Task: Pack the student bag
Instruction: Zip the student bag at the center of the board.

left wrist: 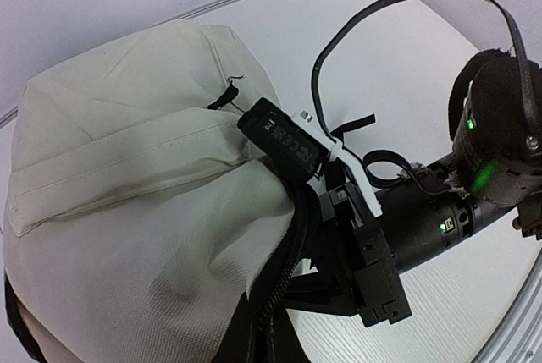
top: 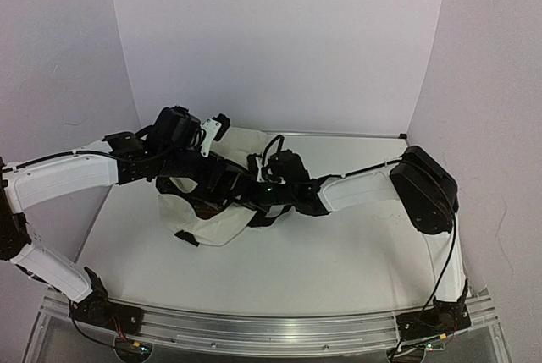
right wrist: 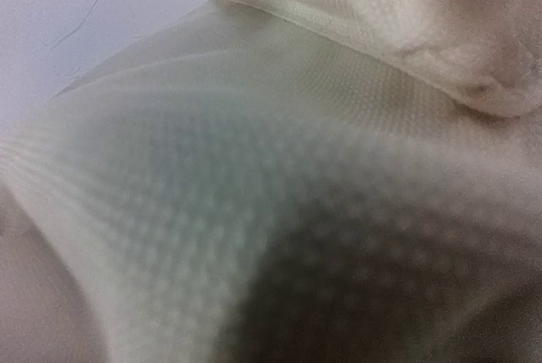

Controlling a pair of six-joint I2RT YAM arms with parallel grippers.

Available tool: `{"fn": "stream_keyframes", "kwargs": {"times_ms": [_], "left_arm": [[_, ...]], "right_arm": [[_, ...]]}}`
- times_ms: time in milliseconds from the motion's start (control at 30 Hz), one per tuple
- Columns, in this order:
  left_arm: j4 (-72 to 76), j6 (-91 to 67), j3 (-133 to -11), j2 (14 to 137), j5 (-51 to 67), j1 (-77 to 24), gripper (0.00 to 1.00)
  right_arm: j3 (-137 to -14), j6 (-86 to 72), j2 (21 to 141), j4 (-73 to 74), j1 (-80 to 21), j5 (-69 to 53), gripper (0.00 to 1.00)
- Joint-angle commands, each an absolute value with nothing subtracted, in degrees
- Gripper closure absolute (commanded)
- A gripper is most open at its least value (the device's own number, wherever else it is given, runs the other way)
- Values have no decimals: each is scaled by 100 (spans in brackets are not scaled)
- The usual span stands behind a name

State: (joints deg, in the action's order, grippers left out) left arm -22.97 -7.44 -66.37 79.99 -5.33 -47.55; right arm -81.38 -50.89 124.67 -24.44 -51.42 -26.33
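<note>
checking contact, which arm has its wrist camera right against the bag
The right arm: its wrist view shows nothing but blurred cream student bag cloth, while the left arm sees the bag from farther back.

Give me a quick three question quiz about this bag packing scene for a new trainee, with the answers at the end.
1. True or false: the student bag lies on the table with both arms reaching onto it.
2. What fills the right wrist view? A: a bare table. B: cream fabric, very close and blurred. C: an open book.
3. What colour is the bag's zipper trim?
Key: 1 true; 2 B; 3 black.
</note>
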Motion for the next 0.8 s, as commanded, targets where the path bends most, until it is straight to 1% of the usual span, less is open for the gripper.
{"fn": "stream_keyframes", "kwargs": {"times_ms": [0,33,100,233,333,467,500,533,667,767], "left_arm": [[-1925,-903,-6932,7875,-441,-4779,100],[-1950,-966,-6909,7820,-549,-4751,100],[-1980,-1079,-6846,7696,-674,-4684,100],[-2132,-1080,-6828,7554,-753,-4641,100],[-2112,-984,-6846,7552,-296,-4641,100],[-2057,-966,-7021,7802,569,-4655,100],[-2026,-999,-7067,7888,708,-4657,100],[-1972,-1038,-7110,7945,810,-4658,100],[-1667,-1167,-7122,8059,985,-4685,100],[-1455,-1268,-7082,8017,943,-4685,100]], "right_arm": [[-8328,-4998,12358,-2743,-5168,-2368,93],[-8223,-4945,12214,-2716,-5167,-2245,91],[-7961,-4811,11907,-2471,-5168,-1795,85],[-7863,-4486,11505,-848,-5166,-387,83],[-7519,-4544,11247,-268,-5144,375,83],[-7099,-4729,10992,-65,-5063,623,82],[-7018,-4740,10928,-47,-5042,635,80],[-6981,-4716,10851,-44,-5038,627,76],[-7050,-4621,10552,-44,-5039,491,54],[-7199,-4689,10385,-51,-5038,444,42]]}}
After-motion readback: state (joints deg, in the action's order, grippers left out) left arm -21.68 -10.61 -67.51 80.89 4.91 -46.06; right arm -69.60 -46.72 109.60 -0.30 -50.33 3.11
